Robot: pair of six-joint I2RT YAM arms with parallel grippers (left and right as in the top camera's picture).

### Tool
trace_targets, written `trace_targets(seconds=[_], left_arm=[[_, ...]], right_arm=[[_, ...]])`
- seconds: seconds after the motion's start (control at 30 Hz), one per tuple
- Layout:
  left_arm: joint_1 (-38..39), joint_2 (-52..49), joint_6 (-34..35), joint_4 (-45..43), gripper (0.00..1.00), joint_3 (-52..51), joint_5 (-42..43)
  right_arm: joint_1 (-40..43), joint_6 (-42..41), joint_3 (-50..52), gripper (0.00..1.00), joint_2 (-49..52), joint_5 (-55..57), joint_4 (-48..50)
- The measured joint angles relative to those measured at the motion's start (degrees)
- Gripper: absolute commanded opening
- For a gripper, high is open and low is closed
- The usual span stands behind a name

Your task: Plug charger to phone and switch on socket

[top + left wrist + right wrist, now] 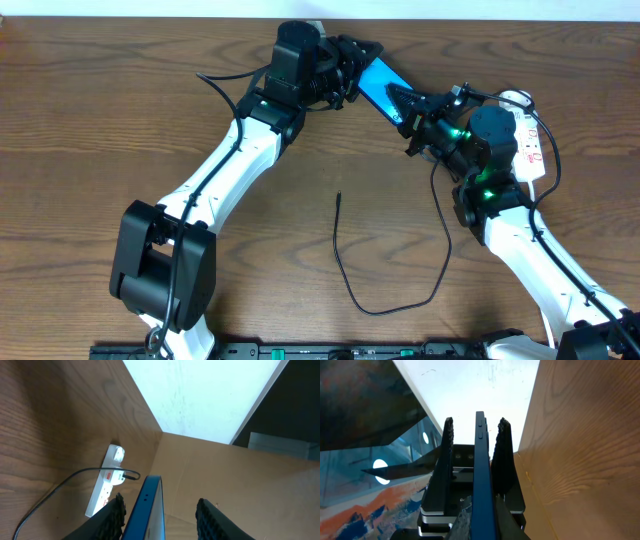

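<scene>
Phone (pixel 372 85) in the air, far centre of the table (pixel 100 100), slung between the two arms. The right gripper (pixel 474 427) has it clamped by the thin edge, with both pads pressed flat against its faces. The left gripper (pixel 159 502) straddles the other end with its jaws apart: one finger sits right by the phone's back, while the other finger (pixel 210 515) stands off the screen side, so there is no grip there yet.

By my reading this is the set-up step: get the phone steady so its port can be reached. Nothing is plugged into the phone. The charger (pixel 336 245) lies loose on the wood nearer the arms, its tip (pixel 339 197) pointing to the far side, well apart from the phone. The socket (pixel 530 140) sits at the far right beside the right arm, its switch untouched.

The next move likely calls for one secure hold on the phone and the other arm freed to fetch that tip.

The phone itself is slim and black-rimmed, with a bright blue screen tilted upward and what look like small side buttons along the edge.
</scene>
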State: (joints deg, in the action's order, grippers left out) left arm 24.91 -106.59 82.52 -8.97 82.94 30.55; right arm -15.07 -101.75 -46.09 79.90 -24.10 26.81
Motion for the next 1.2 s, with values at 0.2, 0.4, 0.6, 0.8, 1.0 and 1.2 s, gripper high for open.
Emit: trace_targets(seconds=[0.2,0.4,0.6,0.8,1.0,1.2], left_arm=[[-0.02,0.2,0.0,0.57,0.38,0.0,0.2],[0.0,0.31,0.0,1.33,0.27,0.0,0.24],[-0.02,0.31,0.04,1.51,0.2,0.0,0.39],[-0.02,0.31,0.2,1.53,0.11,0.0,0.39],[-0.04,0.31,1.51,1.22,0.08,0.0,0.46],[-0.04,0.31,1.55,1.22,0.07,0.0,0.46]], right_arm=[[-0.24,0.0,0.0,0.01,0.0,0.31,-0.02],[-0.28,0.0,0.0,0.01,0.0,0.22,0.0],[-0.26,0.0,0.0,0.01,0.0,0.31,0.09],[-0.26,-0.28,0.0,0.01,0.0,0.44,0.26],[-0.26,-3.13,0.0,0.01,0.0,0.59,0.35],[-0.26,-3.39,0.0,0.01,0.0,0.57,0.33]])
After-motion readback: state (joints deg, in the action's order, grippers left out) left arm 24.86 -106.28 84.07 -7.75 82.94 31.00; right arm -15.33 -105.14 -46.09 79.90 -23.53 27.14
